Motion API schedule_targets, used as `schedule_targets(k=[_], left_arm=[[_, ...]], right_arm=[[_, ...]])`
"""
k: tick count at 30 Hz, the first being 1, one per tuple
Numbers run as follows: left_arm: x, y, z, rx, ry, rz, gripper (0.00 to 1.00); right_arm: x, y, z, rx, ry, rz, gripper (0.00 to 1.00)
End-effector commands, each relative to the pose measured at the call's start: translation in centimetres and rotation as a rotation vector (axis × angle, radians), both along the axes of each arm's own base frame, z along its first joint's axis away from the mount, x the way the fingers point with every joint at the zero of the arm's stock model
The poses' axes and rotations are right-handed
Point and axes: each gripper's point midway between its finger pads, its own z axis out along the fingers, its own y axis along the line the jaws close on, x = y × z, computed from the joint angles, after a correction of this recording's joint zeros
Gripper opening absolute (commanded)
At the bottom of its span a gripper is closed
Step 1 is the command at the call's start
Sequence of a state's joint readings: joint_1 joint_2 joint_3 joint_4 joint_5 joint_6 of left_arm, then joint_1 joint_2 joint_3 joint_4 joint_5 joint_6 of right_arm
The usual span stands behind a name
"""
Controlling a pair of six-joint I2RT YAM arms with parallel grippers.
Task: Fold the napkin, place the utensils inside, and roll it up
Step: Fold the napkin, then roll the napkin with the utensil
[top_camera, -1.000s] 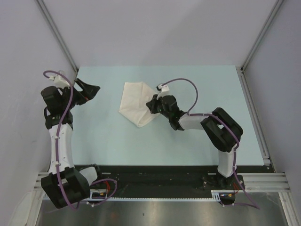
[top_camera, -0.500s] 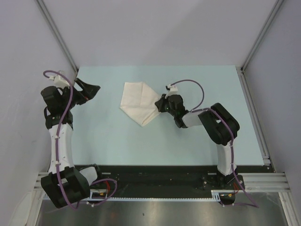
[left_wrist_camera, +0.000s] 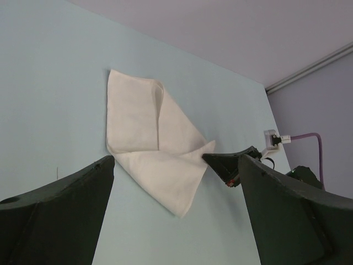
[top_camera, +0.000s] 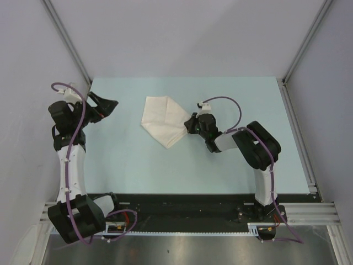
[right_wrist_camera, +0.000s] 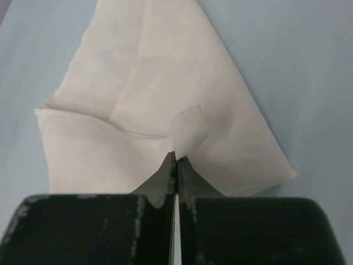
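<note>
The cream-white napkin (top_camera: 161, 120) lies partly folded on the pale blue table, its point toward the near side; it also shows as the napkin (left_wrist_camera: 154, 149) and the napkin (right_wrist_camera: 149, 105). My right gripper (top_camera: 190, 123) is shut on the napkin's right corner, a small tuft of cloth sticking up from its closed tips (right_wrist_camera: 176, 157). My left gripper (top_camera: 110, 105) hangs open at the table's far left, well apart from the cloth, its wide fingers (left_wrist_camera: 60, 210) framing the napkin in the left wrist view. The utensils are out of view.
Grey walls and metal rails (top_camera: 298, 127) close in the table (top_camera: 231, 165) on three sides. The black rail with both arm bases (top_camera: 182, 210) runs along the near edge.
My right gripper has drawn the pinched napkin corner to the right, spreading the cloth out. The left arm has stayed still.
</note>
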State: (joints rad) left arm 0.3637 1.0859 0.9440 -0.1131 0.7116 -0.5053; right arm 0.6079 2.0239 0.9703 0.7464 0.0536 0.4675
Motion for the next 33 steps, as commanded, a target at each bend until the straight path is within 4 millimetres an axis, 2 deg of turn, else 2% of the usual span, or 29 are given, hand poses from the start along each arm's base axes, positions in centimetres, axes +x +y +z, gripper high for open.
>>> schedule_targets(k=[1, 4, 6, 7, 9, 10, 13, 17, 18, 20, 21, 23, 24, 25, 26, 28, 29, 31, 32, 33], left_arm=[[0.0, 0.0, 0.7, -0.005, -0.038, -0.012, 0.98], [0.0, 0.0, 0.7, -0.008, -0.037, -0.016, 0.98], [0.0, 0.0, 0.6, -0.010, -0.037, -0.016, 0.98], [0.0, -0.1, 0.6, -0.010, -0.036, -0.016, 0.98], [0.0, -0.1, 0.6, -0.011, -0.036, -0.017, 0.98], [0.0, -0.1, 0.6, -0.012, -0.035, -0.017, 0.98], [0.0, -0.1, 0.6, -0.015, -0.034, -0.016, 0.98], [0.0, -0.1, 0.6, -0.018, -0.035, -0.019, 0.98], [0.0, -0.1, 0.6, -0.019, -0.035, -0.019, 0.98], [0.0, -0.2, 0.5, -0.022, -0.035, -0.021, 0.98], [0.0, -0.2, 0.6, -0.022, -0.036, -0.023, 0.98], [0.0, -0.2, 0.6, -0.026, -0.036, -0.025, 0.98], [0.1, -0.2, 0.5, -0.026, -0.037, -0.025, 0.98], [0.0, -0.3, 0.6, -0.027, -0.037, -0.026, 0.98], [0.0, -0.3, 0.5, -0.028, -0.036, -0.028, 0.98], [0.1, -0.2, 0.5, -0.030, -0.035, -0.026, 0.98], [0.1, -0.2, 0.5, -0.029, -0.035, -0.026, 0.98], [0.1, -0.3, 0.5, -0.029, -0.037, -0.029, 0.98], [0.0, -0.3, 0.5, -0.029, -0.037, -0.029, 0.98], [0.0, -0.3, 0.4, -0.031, -0.035, -0.029, 0.98]], right_arm=[[0.7, -0.2, 2.0, 0.035, -0.053, -0.063, 0.00], [0.9, -0.5, 2.2, 0.031, -0.056, -0.087, 0.00], [0.8, -0.6, 2.6, 0.035, -0.056, -0.086, 0.06], [0.7, -0.8, 2.7, 0.037, -0.053, -0.088, 0.20], [0.4, -1.0, 4.5, 0.051, -0.080, -0.084, 0.37], [0.0, -1.2, 4.6, 0.046, -0.079, -0.083, 0.51], [-0.3, -1.8, 6.8, 0.037, -0.106, -0.070, 0.68], [0.2, -2.7, 7.8, 0.012, -0.086, -0.013, 0.77], [0.6, -3.8, 7.4, -0.001, -0.060, -0.023, 0.78], [0.7, -3.6, 6.9, -0.009, -0.016, 0.035, 0.81], [1.4, -4.3, 6.9, -0.014, -0.006, 0.038, 0.83], [1.1, -4.0, 4.8, -0.022, 0.076, 0.106, 0.85], [2.1, -3.7, 5.5, -0.005, 0.076, 0.125, 0.87], [2.6, -4.1, 4.2, -0.002, 0.116, 0.133, 0.88], [2.3, -3.6, 3.9, 0.019, 0.149, 0.183, 0.89], [3.5, -3.6, 4.5, 0.062, 0.160, 0.201, 0.92], [3.4, -3.4, 3.3, 0.068, 0.198, 0.222, 0.92], [4.3, -3.1, 3.4, 0.071, 0.201, 0.235, 0.92], [4.2, -3.1, 2.0, 0.067, 0.243, 0.247, 0.92], [4.3, -2.9, 1.5, 0.069, 0.255, 0.256, 0.92]])
